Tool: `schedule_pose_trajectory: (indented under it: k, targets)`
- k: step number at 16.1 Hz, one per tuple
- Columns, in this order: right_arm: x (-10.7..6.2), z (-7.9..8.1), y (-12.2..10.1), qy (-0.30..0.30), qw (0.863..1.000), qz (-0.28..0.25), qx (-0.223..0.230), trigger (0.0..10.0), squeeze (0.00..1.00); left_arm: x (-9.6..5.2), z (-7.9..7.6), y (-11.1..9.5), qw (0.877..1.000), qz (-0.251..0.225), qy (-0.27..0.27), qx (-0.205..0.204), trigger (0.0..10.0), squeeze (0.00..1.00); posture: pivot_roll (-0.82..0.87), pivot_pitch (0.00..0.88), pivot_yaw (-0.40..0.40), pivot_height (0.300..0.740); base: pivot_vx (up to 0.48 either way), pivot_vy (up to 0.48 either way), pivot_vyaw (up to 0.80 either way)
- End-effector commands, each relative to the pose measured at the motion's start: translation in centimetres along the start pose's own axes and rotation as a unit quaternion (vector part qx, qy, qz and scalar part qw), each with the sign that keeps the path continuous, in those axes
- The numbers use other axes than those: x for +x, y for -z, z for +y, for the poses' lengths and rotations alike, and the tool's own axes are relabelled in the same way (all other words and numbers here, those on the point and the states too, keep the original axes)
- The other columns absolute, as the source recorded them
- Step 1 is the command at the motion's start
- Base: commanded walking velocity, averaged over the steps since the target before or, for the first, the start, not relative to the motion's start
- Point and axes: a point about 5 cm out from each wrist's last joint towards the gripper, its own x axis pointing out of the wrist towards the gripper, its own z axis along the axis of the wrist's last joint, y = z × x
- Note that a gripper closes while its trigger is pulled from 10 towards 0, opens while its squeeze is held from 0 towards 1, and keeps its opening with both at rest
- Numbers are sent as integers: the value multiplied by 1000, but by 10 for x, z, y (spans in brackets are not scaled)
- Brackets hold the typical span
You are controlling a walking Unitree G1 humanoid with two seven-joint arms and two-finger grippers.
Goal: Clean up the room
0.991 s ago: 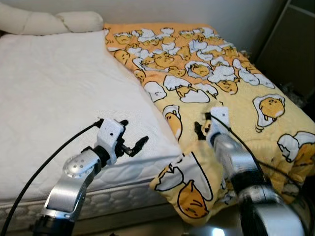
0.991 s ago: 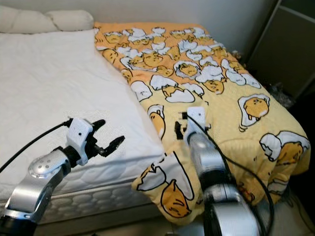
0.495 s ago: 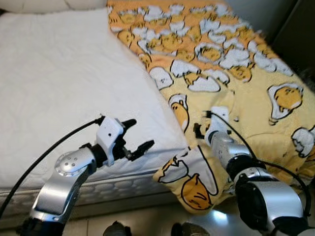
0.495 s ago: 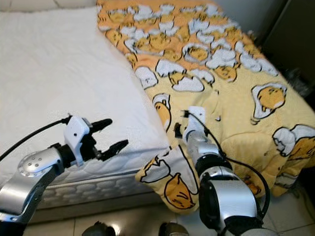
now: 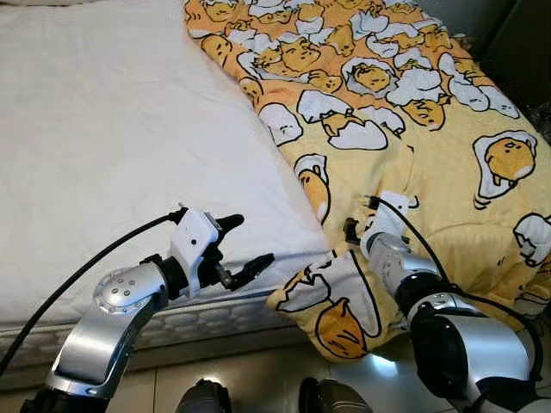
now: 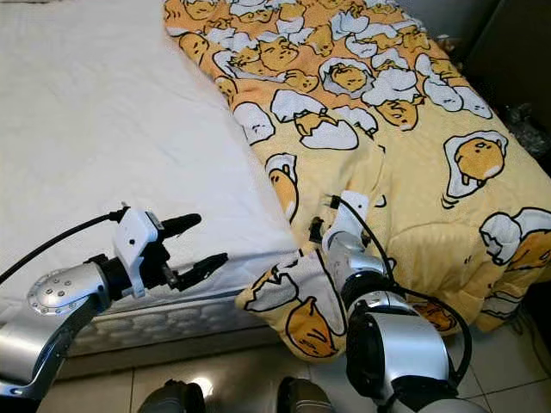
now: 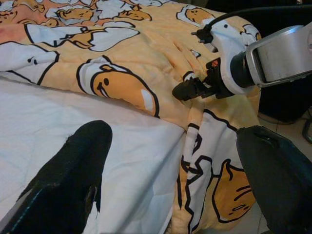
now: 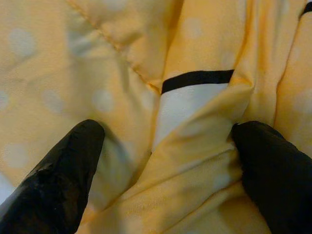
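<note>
1. The white mattress (image 5: 112, 163) takes up the robot's left side of the scene; its quilted edge (image 5: 215, 317) runs along the near side, above the tiled floor (image 5: 258, 379).
2. The left gripper (image 5: 243, 245) hovers just over the near edge of the mattress, beside the blanket's corner. Its two black fingers (image 7: 73, 175) are spread wide with nothing between them — released.
3. The yellow blanket (image 5: 405, 129), printed with egg-character cartoons, covers the robot's right half of the bed. Its inner edge runs slantwise across the white sheet, and its near corner (image 5: 336, 301) hangs over the mattress edge toward the floor.
4. The right gripper (image 7: 187, 90) is pressed into the blanket just above that hanging corner. In the right wrist view its fingers (image 8: 58, 180) stand apart with a raised fold of yellow cloth bunched between them — around the fold, though I cannot tell whether they actually pinch it.
5. A dark cabinet (image 5: 525, 43) stands at the far right, beyond the bed.
</note>
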Motion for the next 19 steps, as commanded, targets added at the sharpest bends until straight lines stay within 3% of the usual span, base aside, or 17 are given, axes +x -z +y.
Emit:
schedule_pose_trajectory:
  k: [1, 2, 3, 4, 8, 19]
  targets:
    - [0, -3, 8, 18, 1000, 18, -8, 2510, 0, 2, -4, 2, 1000, 5, 15, 0, 10000, 804, 32, 173, -33, 740, 0, 0, 0]
    - [0, -4, 9, 24, 999, 23, -15, 1216, 0, 2, -5, 1, 1000, 6, 19, 1, 10000, 800, 28, 167, -31, 740, 0, 0, 0]
    - [0, -4, 9, 25, 999, 24, -16, 1216, 0, 3, -5, 1, 1000, 6, 20, 0, 10000, 800, 28, 167, -31, 740, 0, 0, 0]
    - [0, -4, 9, 28, 999, 26, -14, 0, 0, 4, -4, 0, 1000, 5, 21, 1, 10000, 800, 26, 162, -30, 740, 0, 0, 0]
    - [0, -4, 6, 26, 999, 28, 22, 0, 0, 5, -1, 1, 1000, 8, 27, 3, 10000, 804, 21, 156, -25, 740, 0, 0, 0]
    - [1, -6, -1, 11, 999, 16, 29, 0, 0, 6, -6, 8, 997, 29, 68, -11, 10000, 804, -9, 123, -26, 740, 0, 0, 0]
